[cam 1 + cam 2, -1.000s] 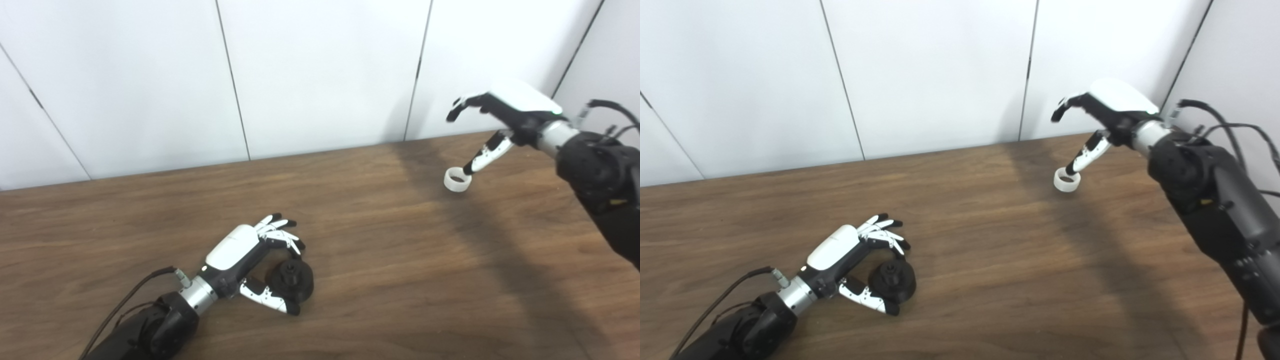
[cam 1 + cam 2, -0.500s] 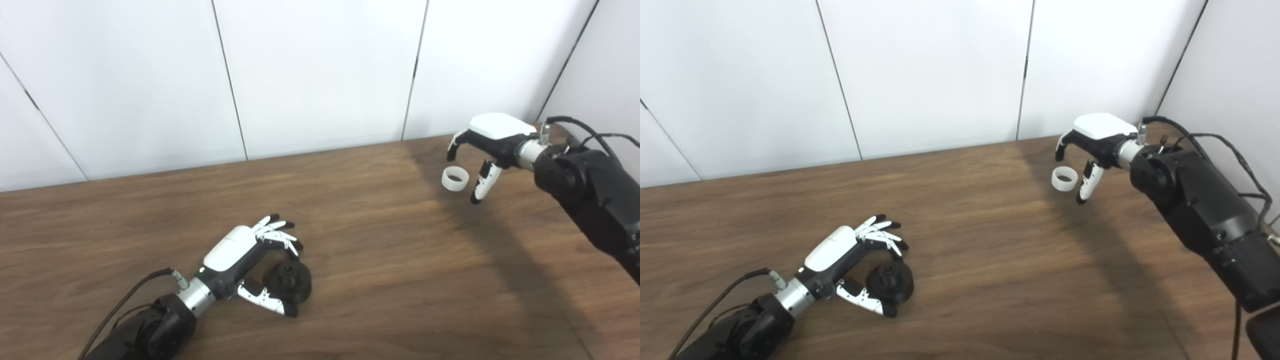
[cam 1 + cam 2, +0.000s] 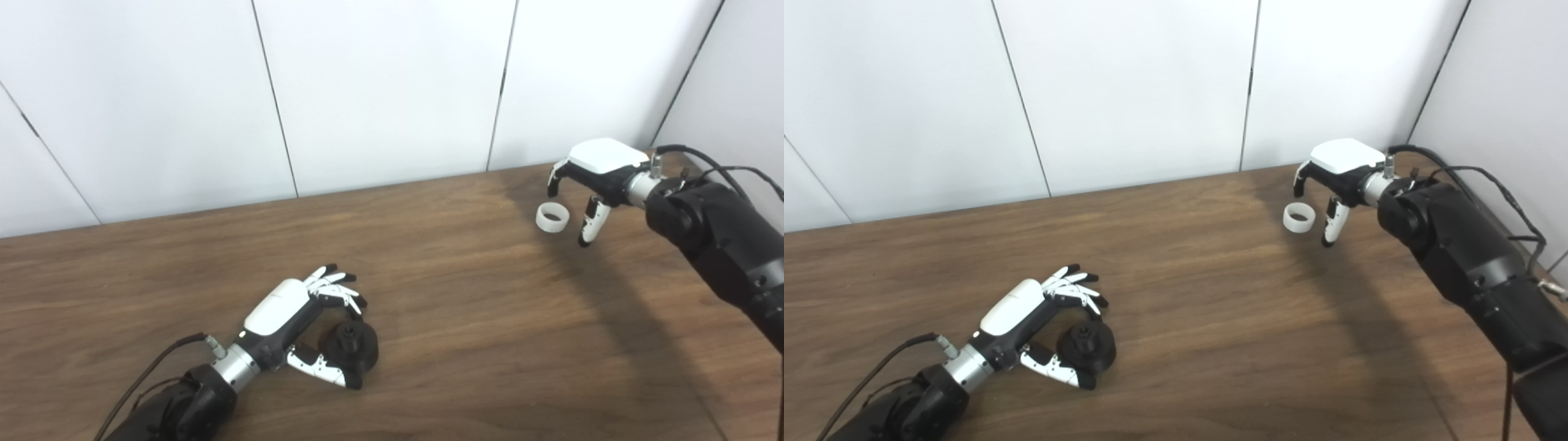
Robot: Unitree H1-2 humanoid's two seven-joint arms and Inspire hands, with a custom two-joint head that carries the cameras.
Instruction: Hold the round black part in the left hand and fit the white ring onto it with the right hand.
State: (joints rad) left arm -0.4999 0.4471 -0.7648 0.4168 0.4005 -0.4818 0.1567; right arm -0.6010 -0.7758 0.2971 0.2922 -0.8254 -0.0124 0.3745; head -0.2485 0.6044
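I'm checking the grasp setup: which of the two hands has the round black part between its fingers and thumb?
The left hand, low on the table, curls around the round black part. The right hand hangs open over the white ring instead.

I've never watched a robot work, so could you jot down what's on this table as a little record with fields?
surface: wooden table, white panelled wall behind
black part: round black part lying on the table, near the front left
left hand: left hand curled around the black part, fingers above it and thumb below; contact not clear
white ring: white ring lying on the table, far right
right hand: right hand open, arched over the ring, not gripping it
ring fitted: not yet
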